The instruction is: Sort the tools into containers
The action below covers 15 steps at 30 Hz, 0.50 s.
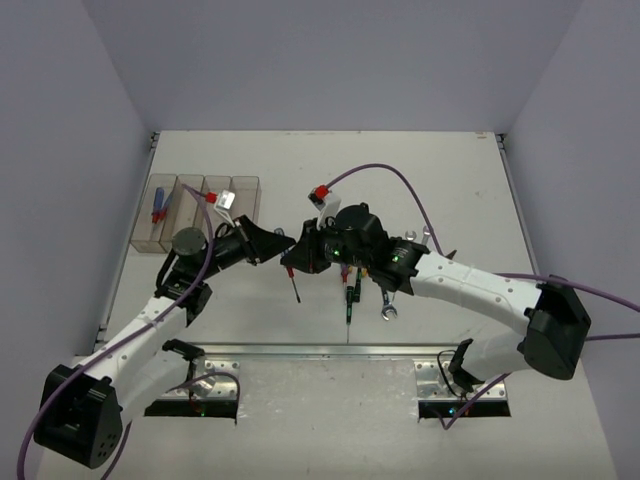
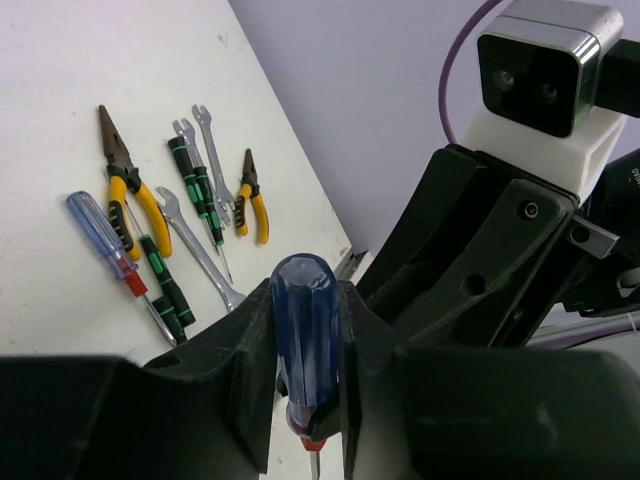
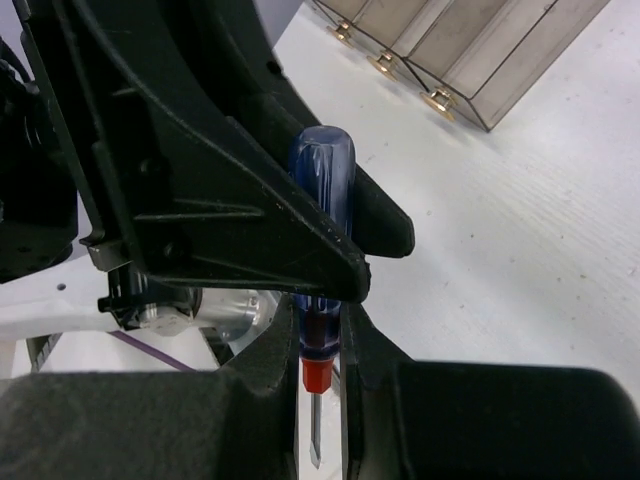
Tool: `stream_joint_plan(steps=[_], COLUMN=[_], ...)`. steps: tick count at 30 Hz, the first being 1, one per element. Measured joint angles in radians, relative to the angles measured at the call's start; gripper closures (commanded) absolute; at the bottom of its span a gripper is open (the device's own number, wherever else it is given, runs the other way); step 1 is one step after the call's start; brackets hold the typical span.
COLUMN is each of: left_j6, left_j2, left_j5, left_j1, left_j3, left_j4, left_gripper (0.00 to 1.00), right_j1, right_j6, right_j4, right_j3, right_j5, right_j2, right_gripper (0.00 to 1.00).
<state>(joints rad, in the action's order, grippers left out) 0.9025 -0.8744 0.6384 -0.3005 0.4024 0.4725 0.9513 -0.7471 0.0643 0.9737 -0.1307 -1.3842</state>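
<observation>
No lettering, brand, number or sign can be read in any view. The blue-handled screwdriver (image 2: pixel 305 330) sits closest to both wrist cameras, yet its translucent handle shows no legible print. The camera module (image 2: pixel 545 70) above and to the right of that handle carries no readable marking either. The tools lying on the table to the left of it are too small to show any stamping.
</observation>
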Motion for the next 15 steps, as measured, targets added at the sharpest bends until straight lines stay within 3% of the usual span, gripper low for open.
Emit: stream_joint_plan(steps=[1, 2, 4, 5, 6, 10, 15], left_j6=[-0.001, -0.008, -0.025, -0.046, -0.083, -0.240, -0.449], left_j2=[-0.008, -0.017, -0.033, -0.040, -0.053, -0.149, -0.325], left_j5=[-0.006, -0.012, -0.025, -0.042, -0.070, -0.266, -0.663], left_j1=[-0.009, -0.014, -0.020, -0.021, -0.025, -0.034, -0.033], left_j3=[0.007, 0.016, 0.041, 0.066, 0.115, 0.383, 0.722], left_j4=[-0.004, -0.012, -0.039, -0.086, -0.162, -0.440, -0.736], left_gripper=[1.00, 1.00, 1.00, 1.00, 1.00, 1.00, 1.00], right_j1=[-0.001, -0.002, -0.005, -0.006, -0.006, -0.006, -0.069], right_j6=[0.008, 0.014, 0.018, 0.020, 0.028, 0.054, 0.065], right_j4=[-0.003, -0.004, -0.003, -0.005, -0.012, -0.096, -0.214], right_j3=[0.000, 0.000, 0.000, 0.000, 0.000, -0.015, -0.127], right_j5=[0.005, 0.013, 0.028, 0.035, 0.054, 0.158, 0.272], right_j2=[0.000, 0.000, 0.002, 0.003, 0.003, 0.035, 0.158], right_gripper=[0.94, 0.77, 0.25, 0.06, 0.02, 0.01, 0.01])
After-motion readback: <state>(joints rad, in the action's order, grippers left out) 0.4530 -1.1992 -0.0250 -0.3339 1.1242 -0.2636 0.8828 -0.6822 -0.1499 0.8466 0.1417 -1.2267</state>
